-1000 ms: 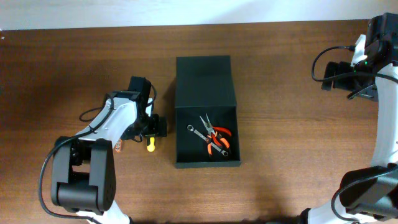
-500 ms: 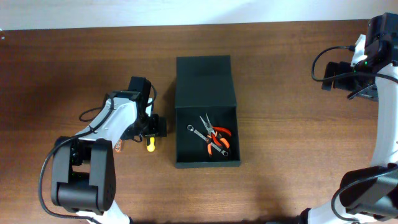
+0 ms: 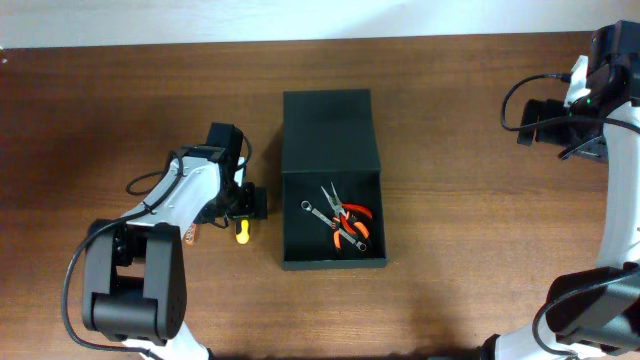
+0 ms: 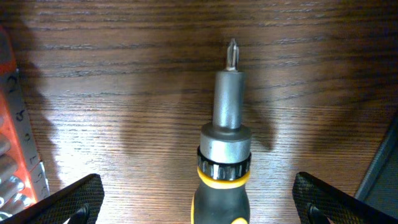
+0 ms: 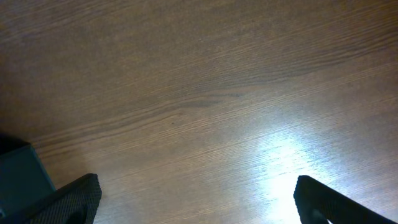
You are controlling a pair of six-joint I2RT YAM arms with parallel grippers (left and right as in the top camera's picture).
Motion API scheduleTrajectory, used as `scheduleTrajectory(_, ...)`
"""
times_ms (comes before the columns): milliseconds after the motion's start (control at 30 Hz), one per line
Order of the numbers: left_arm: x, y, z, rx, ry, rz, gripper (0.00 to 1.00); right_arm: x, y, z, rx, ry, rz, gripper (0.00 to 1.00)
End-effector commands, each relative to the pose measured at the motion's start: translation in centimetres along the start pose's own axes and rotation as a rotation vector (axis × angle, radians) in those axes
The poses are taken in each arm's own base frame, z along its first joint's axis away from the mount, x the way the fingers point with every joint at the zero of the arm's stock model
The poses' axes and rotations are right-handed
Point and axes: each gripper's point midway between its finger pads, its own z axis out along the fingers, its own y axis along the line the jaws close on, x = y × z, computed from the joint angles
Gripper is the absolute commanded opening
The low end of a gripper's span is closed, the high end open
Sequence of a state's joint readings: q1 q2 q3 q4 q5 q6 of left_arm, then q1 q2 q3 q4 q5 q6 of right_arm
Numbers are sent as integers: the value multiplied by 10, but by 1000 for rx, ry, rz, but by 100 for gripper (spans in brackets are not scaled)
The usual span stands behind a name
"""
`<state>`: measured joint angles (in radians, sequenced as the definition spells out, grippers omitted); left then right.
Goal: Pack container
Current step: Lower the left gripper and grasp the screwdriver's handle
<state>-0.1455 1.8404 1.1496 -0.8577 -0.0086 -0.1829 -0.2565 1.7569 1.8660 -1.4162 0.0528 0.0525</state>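
The container (image 3: 331,120) is a dark box in the middle of the table, with its flap lid laid open toward the far side. Inside lie orange-handled pliers (image 3: 350,228) and a small wrench (image 3: 318,213). A screwdriver (image 4: 226,155) with a black and yellow handle, a chrome collar and a cross-head bit lies on the table left of the box. My left gripper (image 4: 202,202) is open, with one fingertip on each side of the handle and clear of it. My right gripper (image 5: 199,199) is open over bare wood at the far right (image 3: 533,122).
An orange object with printed numbers (image 4: 13,130) lies just left of the screwdriver (image 3: 240,232). A corner of the container (image 5: 18,171) shows at the lower left of the right wrist view. A black cable loops near the right arm (image 3: 512,100).
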Motion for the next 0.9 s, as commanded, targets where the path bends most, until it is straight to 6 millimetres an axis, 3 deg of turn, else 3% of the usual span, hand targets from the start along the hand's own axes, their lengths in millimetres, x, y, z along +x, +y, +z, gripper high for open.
scheduleTrajectory(0, 3, -8, 5, 14, 14, 30, 99, 0, -4, -3, 9, -9, 14, 99)
scheduleTrajectory(500, 24, -9, 21, -25, 48, 2, 99, 0, -4, -3, 9, -9, 14, 99)
scheduleTrajectory(867, 16, -11, 22, -16, 14, 2, 99, 0, -4, -3, 9, -9, 14, 99)
